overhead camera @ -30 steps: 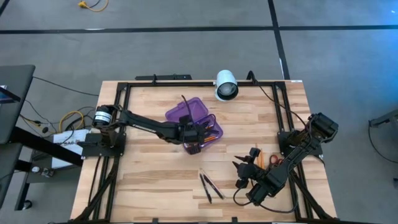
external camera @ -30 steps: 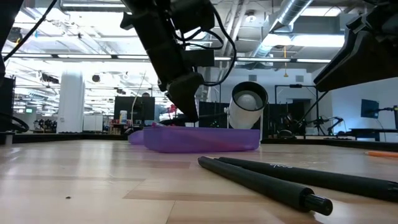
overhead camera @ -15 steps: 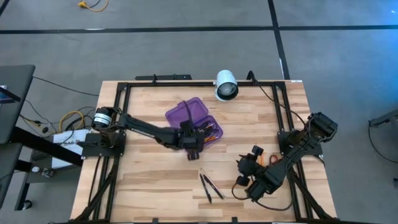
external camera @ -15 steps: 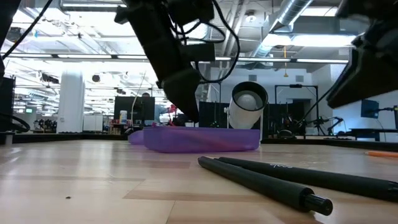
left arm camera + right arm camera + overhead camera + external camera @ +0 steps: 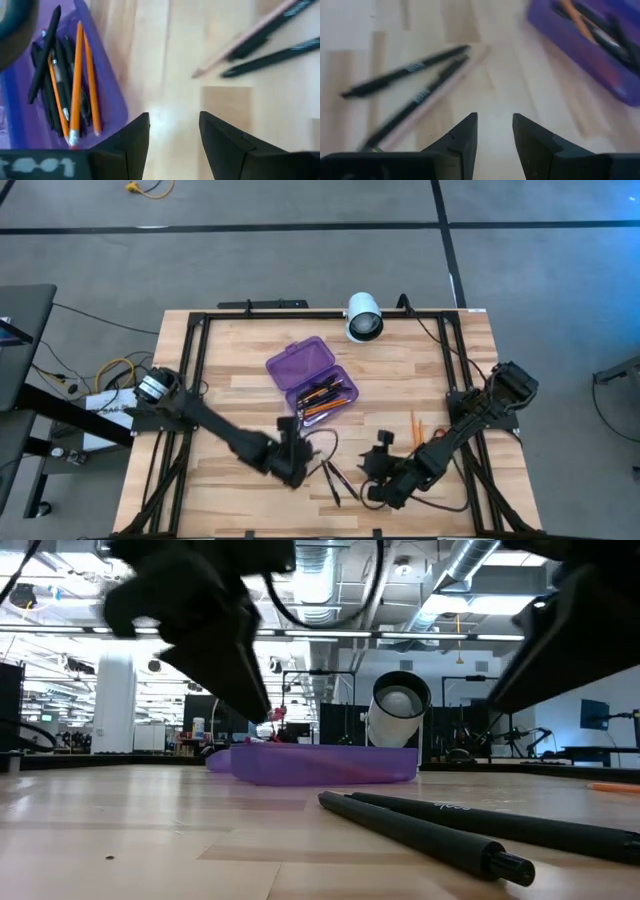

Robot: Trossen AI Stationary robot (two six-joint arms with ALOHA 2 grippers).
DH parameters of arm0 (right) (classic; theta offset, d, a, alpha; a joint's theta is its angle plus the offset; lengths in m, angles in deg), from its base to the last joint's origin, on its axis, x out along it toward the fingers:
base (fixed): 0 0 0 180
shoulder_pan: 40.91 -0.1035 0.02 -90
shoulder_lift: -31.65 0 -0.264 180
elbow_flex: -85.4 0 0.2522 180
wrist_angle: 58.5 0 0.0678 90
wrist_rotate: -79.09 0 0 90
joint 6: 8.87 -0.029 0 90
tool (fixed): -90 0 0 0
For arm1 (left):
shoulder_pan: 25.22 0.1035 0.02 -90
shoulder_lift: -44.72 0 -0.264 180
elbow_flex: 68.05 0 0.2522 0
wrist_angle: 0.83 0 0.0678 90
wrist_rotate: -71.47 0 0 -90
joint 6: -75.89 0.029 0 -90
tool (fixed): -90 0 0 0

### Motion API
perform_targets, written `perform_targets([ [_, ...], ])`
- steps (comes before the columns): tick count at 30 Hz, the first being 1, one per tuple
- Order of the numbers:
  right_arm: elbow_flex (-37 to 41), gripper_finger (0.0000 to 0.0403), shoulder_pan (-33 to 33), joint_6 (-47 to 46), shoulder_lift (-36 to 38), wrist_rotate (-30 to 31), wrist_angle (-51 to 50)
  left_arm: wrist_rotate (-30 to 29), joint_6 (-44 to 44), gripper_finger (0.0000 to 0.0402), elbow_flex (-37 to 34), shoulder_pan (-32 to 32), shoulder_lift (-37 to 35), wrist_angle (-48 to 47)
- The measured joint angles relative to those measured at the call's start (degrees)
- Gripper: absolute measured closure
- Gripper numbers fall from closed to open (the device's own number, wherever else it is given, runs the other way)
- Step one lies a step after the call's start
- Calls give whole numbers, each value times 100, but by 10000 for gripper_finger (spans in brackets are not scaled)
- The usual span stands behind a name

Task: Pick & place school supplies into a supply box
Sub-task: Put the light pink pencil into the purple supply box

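The left gripper (image 5: 291, 463) hangs low in the lower middle of the high view, its jaws parted a little with nothing between them (the left wrist view shows only bare wood in the gap). Just to its right lie two black pens (image 5: 333, 478), side by side and crossing slightly, with a pale pencil alongside them, seen best in the right wrist view (image 5: 440, 100). The right gripper (image 5: 377, 470) sits on the far side of those pens, lower centre-right of the high view; its jaws stand slightly apart too and hold nothing.

Above both grippers, near the middle of the worktop (image 5: 240, 400), the purple supply box (image 5: 312, 377) lies open, lid folded back toward the upper left. Its tray holds a bundle of pens and pencils (image 5: 65, 95): the left wrist view shows three orange pencils and several black pens, too tightly packed for a sure count. Two orange pencils lie side by side on the wood at centre right, well apart from the box. A white cylindrical camera (image 5: 363, 317) stands at the worktop's top edge.

In the low view the two black pens (image 5: 440, 827) stretch across the foreground, the purple box (image 5: 320, 762) behind them.
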Motion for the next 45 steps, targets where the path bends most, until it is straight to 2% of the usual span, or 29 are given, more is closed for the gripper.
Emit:
perform_targets([
  [7,-2,285,558,619,-691,-1202,1189,-1171,-492,237,0,-823,0,-96],
  [12,-62,285,805,579,-937,-1357,1171,-1670,-889,237,0,-1107,2,-483],
  [17,-59,285,837,558,-855,-1367,1179,-1728,-1509,237,0,-1186,5,-969],
  [20,-69,285,829,230,-718,-1394,1189,-1773,-1743,237,-22,-1206,7,-1044],
  [27,-70,285,863,-187,-849,-1871,1400,-1854,-2101,237,-187,-1283,9,-994],
  [45,-66,285,852,-217,-880,-2060,1797,-1986,-2170,237,-188,-1355,11,-1026],
])
